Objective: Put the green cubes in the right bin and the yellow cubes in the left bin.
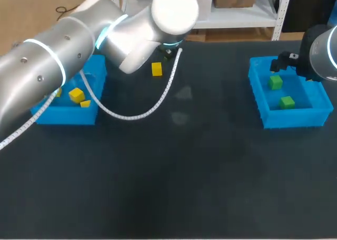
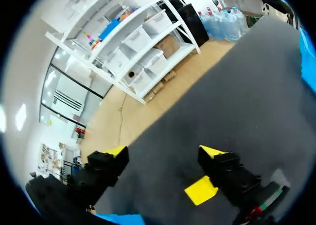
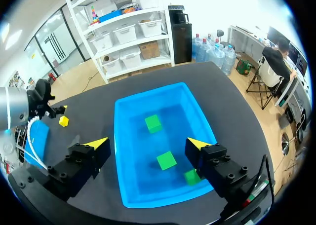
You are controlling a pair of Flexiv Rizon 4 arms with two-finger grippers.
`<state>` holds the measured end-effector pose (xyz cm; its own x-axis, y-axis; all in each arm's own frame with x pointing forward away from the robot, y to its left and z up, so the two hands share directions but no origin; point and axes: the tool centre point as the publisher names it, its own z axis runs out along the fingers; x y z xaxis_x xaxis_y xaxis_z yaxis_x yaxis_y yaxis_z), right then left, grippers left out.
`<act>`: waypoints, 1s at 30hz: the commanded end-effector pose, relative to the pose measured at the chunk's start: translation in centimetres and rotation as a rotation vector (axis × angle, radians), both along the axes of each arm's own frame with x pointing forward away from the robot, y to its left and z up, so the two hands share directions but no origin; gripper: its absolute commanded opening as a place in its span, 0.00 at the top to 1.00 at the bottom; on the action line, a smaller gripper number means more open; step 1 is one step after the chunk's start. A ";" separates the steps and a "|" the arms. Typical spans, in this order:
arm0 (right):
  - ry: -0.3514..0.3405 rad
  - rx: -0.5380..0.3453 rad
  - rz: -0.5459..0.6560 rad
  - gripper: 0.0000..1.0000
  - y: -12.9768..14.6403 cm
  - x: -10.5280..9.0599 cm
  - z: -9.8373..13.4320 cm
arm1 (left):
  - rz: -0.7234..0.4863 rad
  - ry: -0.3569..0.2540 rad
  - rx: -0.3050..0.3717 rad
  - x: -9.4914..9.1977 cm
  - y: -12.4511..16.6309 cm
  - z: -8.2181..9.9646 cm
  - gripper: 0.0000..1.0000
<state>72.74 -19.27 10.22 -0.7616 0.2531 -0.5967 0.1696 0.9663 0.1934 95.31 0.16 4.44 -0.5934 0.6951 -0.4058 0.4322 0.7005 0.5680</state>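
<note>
Left arm (image 1: 63, 56) stretches over the far left of the table (image 1: 184, 171). Its left hand (image 2: 164, 153) is spread low over the surface, and a yellow cube (image 2: 201, 190) lies between the fingers, just beside one of them. The left bin (image 1: 68, 117) holds at least two yellow cubes (image 1: 76, 95). The right hand (image 3: 148, 142) hangs spread above the right bin (image 3: 123, 136), where three green cubes (image 3: 166, 160) lie apart from one another.

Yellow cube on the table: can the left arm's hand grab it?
Probably yes. The left hand is open right over the yellow cube, which lies between its fingers, close to one, and nothing blocks it.
</note>
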 end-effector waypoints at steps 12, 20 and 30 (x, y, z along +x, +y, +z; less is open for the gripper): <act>-0.009 0.001 -0.002 0.00 -0.1 -0.2 -0.1 | 0.089 -0.147 -0.145 -0.4 -0.1 1.8 0.00; -0.009 0.001 -0.002 0.00 -0.1 -0.2 -0.1 | 0.089 -0.147 -0.145 -0.4 -0.1 1.8 0.00; -0.009 0.001 -0.002 0.00 -0.1 -0.2 -0.1 | 0.114 0.164 -0.084 0.8 1.2 4.8 0.00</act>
